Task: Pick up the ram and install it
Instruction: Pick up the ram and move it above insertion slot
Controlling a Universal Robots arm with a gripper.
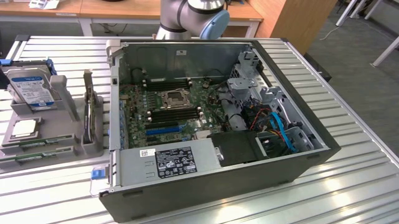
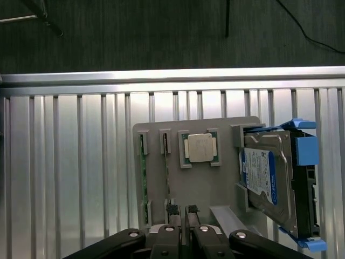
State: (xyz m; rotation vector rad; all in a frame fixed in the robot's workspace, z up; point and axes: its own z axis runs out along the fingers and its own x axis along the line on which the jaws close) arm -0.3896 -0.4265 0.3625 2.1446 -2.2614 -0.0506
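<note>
Slatted table (image 1: 361,186), open computer case (image 1: 206,189); pincer (image 2: 182,209) near ram (image 2: 143,178).

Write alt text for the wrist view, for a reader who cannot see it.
The gripper hangs over a grey holder on a slatted metal table. The holder carries a square silver processor, a hard drive in a blue bracket, and a thin green ram stick set on edge in a slot.

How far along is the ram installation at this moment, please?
Nothing looks done: the ram lies in the grey holder beside the open case. In hand: the pincer hangs over the holder, near the ram. Left: both the pickup and the install.
</note>
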